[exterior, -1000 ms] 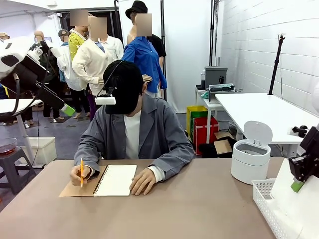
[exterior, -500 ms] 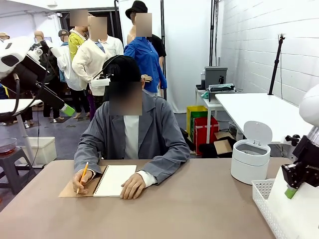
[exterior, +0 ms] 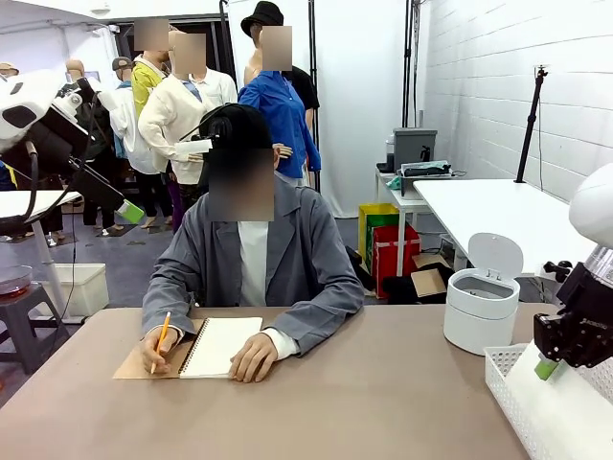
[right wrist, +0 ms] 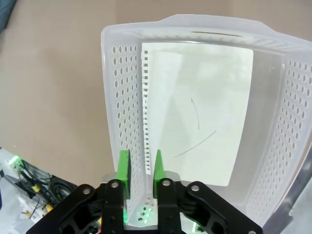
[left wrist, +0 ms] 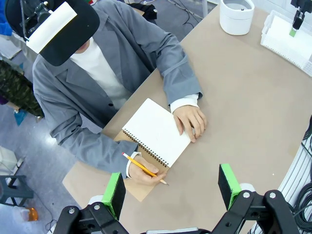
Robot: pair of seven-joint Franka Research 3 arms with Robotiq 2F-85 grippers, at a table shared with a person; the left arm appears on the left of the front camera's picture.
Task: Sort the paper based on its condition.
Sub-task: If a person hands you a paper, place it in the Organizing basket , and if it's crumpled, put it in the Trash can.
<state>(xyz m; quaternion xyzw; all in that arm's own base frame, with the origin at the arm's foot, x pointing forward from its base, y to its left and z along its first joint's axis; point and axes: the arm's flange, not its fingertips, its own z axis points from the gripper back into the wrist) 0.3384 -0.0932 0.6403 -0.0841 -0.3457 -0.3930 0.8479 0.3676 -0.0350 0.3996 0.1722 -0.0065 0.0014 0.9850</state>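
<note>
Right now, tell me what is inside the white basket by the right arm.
One sheet of paper with holes along one edge and faint pencil strokes lies in the basket. It covers most of the floor, so anything beneath it is hidden.

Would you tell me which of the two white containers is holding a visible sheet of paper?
The perforated basket under the right gripper: a sheet is tilted inside. The round lidded bin shows none.

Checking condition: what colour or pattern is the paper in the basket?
White paper, few thin grey lines; clearest in right wrist view.
</note>
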